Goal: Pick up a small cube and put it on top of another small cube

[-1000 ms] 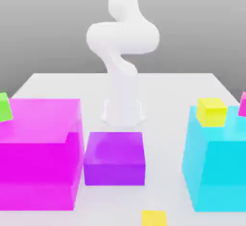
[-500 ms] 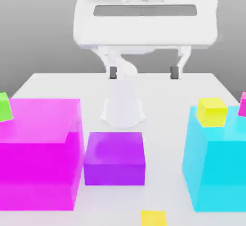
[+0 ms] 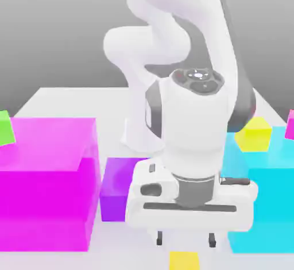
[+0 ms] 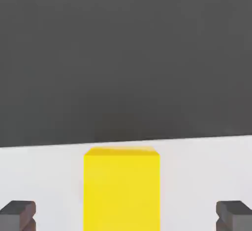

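The small warm-yellow cube (image 3: 184, 260) lies on the white table at the front edge of the exterior view. My gripper (image 3: 185, 241) hangs just above it, open, with one dark fingertip (image 3: 159, 240) on each side. In the hand view the yellow cube (image 4: 121, 188) stands centred between the two fingertips (image 4: 18, 214), with wide gaps on both sides and nothing touching. The gripper (image 4: 126, 215) holds nothing. The other small cube, bright green (image 3: 6, 128), sits at the exterior view's far left, by the top of the big magenta block (image 3: 49, 177).
A purple block (image 3: 118, 185) stands mid-table, partly behind my hand. A big cyan block (image 3: 270, 197) on the exterior view's right carries a lemon-yellow small cube (image 3: 255, 134). A small pink cube (image 3: 290, 124) shows at the right edge. The arm's base (image 3: 138, 131) stands behind.
The arm has swung forward and down. The hand, high above the table half a second ago, now hangs low at the front over the yellow cube. The fingers stay open.
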### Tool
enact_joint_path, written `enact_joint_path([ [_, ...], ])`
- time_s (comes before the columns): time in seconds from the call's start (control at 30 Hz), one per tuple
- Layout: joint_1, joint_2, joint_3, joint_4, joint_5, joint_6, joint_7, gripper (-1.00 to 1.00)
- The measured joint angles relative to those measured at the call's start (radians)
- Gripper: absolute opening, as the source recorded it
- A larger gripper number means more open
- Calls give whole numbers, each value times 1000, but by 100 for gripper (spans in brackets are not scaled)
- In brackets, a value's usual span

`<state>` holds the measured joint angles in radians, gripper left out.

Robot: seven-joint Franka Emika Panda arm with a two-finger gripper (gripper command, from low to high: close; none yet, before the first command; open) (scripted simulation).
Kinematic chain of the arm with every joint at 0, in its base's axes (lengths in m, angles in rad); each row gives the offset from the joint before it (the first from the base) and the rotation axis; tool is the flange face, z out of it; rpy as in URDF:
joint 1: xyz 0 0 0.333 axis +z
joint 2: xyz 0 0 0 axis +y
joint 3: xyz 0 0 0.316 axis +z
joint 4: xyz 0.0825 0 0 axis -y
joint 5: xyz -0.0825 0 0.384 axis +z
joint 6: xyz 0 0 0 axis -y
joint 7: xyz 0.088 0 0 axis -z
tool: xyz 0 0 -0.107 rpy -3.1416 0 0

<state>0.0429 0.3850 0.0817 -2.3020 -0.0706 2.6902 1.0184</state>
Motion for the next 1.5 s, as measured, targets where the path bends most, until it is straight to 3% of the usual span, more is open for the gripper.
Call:
enact_joint_path([
  [0.07,6,73,-8,13,-11,56,9,0],
  [0.1,10,100,-13,18,-15,77,12,-100],
  [0.4,4,48,-5,8,-7,36,6,-100],
  [0.53,7,-66,0,6,4,-88,24,-100],
  [0.67,-64,-201,-83,22,12,-244,104,-100],
  [1.07,-441,-618,-288,49,-20,-683,384,-100],
  [1.13,-482,-660,-324,37,-15,-700,403,-100],
  [1.27,-497,-628,-354,-56,-1,-567,399,-100],
  [1.3,-498,-618,-356,-74,1,-539,398,100],
  [1.5,-499,-614,-357,-83,-1,-526,398,100],
])
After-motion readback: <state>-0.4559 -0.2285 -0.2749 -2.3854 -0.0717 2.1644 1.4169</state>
